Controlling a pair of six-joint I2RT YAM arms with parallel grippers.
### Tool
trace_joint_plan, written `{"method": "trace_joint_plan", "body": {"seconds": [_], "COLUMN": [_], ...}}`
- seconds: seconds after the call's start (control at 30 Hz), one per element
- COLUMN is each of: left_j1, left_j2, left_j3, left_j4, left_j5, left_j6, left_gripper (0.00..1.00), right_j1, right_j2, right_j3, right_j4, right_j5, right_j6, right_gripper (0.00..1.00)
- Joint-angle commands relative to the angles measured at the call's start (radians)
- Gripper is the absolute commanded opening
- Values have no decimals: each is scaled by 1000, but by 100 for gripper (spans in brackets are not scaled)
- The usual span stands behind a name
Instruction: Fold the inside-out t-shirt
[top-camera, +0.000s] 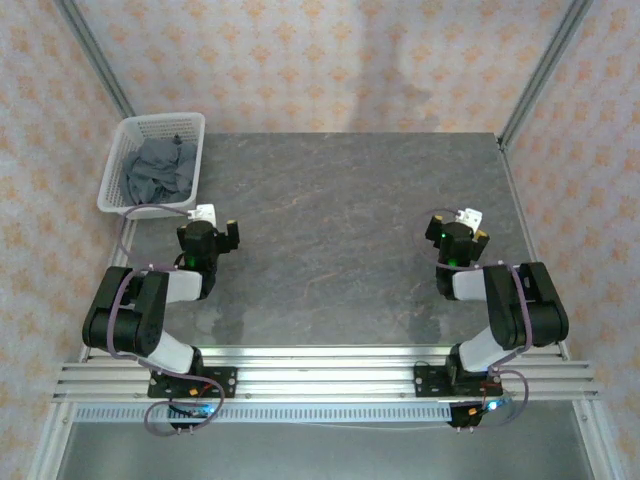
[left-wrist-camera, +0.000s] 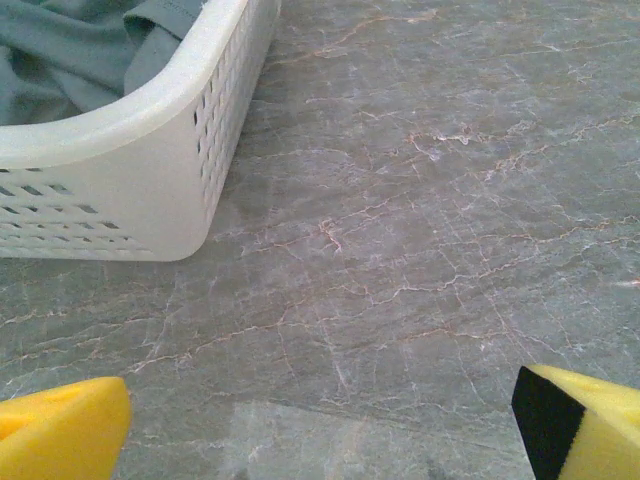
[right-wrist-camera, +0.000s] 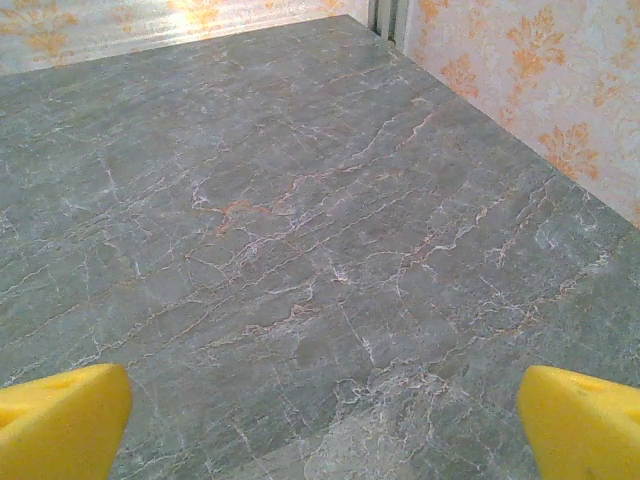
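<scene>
Nothing is folded yet: the inside-out t-shirt lies crumpled in the white basket at the desk's far left corner. The left gripper and right gripper hover spread and empty, so the lifting out, spreading and folding are all judged still to do.

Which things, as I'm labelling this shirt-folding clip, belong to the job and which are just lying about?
For the job: t-shirt, bunched in the white basket; left hand and right hand, both open and empty.
Just lying about: the white basket itself; the table.

Overhead camera; wrist cameras low over table
</scene>
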Motion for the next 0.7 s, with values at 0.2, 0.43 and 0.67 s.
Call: {"method": "trace_joint_plan", "body": {"seconds": [0.2,0.43,0.67], "left_j1": [0,0,0], "left_j2": [-15,-15,-15], "left_j3": [17,17,17], "left_j4": [15,16,17], "left_j5": [-11,-11,-9], "left_j6": [6,6,7], "left_gripper": [100,100,100], "right_j1": [4,4,4], "right_j2": [-12,-12,-16], "right_j3": [10,10,5], "right_j4": [7,8,14], "right_j5": [19,20,32], "right_j6": [8,9,10], "right_gripper": [99,99,99]}}
